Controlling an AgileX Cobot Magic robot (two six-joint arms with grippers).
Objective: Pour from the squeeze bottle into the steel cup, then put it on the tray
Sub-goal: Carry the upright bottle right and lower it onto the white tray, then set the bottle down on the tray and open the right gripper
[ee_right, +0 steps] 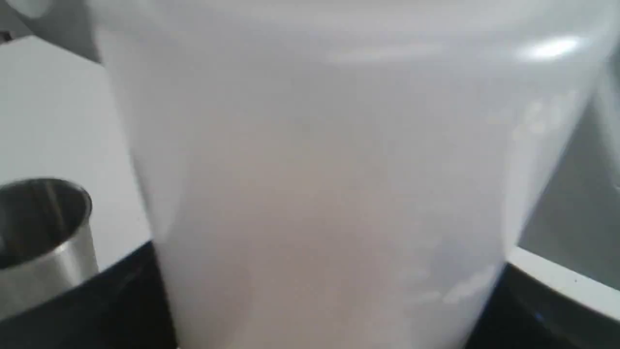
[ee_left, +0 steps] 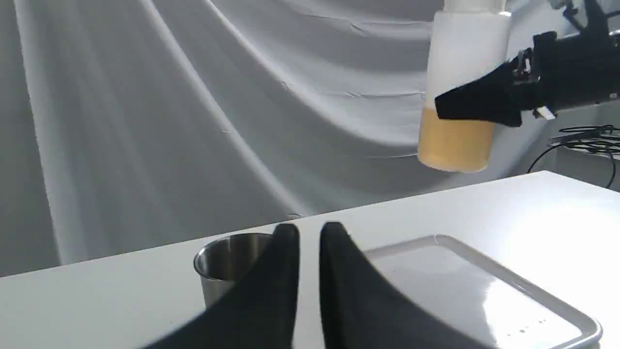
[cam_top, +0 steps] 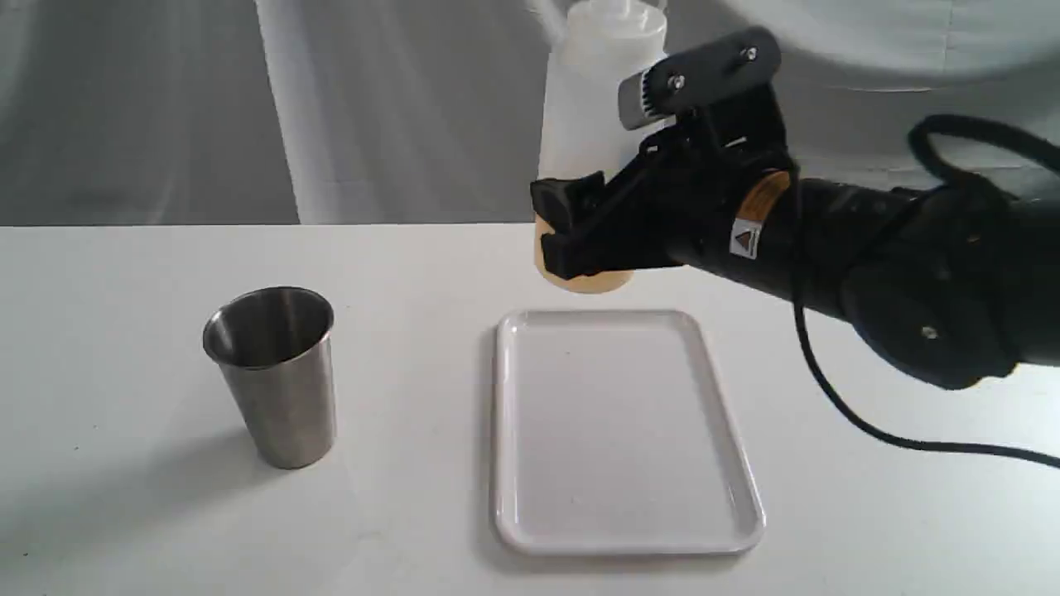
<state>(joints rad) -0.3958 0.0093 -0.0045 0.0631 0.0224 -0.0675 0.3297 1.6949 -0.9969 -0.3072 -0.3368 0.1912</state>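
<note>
My right gripper [cam_top: 571, 223] is shut on the squeeze bottle [cam_top: 592, 108], holding it upright in the air above the far edge of the tray [cam_top: 629, 542]. Amber liquid fills the bottle's lower part [ee_left: 453, 143]. Up close, the bottle's whitish body [ee_right: 329, 184] fills the right wrist view between the black fingers [ee_right: 121, 295]. The steel cup [cam_top: 277, 372] stands upright on the table, left of the tray and apart from it. My left gripper [ee_left: 310, 232] is raised above the table with its fingers nearly together, holding nothing; the cup [ee_left: 225, 266] is just behind it.
A white tabletop [cam_top: 124, 513] carries the cup and tray. A draped grey-white cloth [cam_top: 373, 108] forms the backdrop. A black cable [cam_top: 869, 422] hangs from the right arm and trails over the table at the right.
</note>
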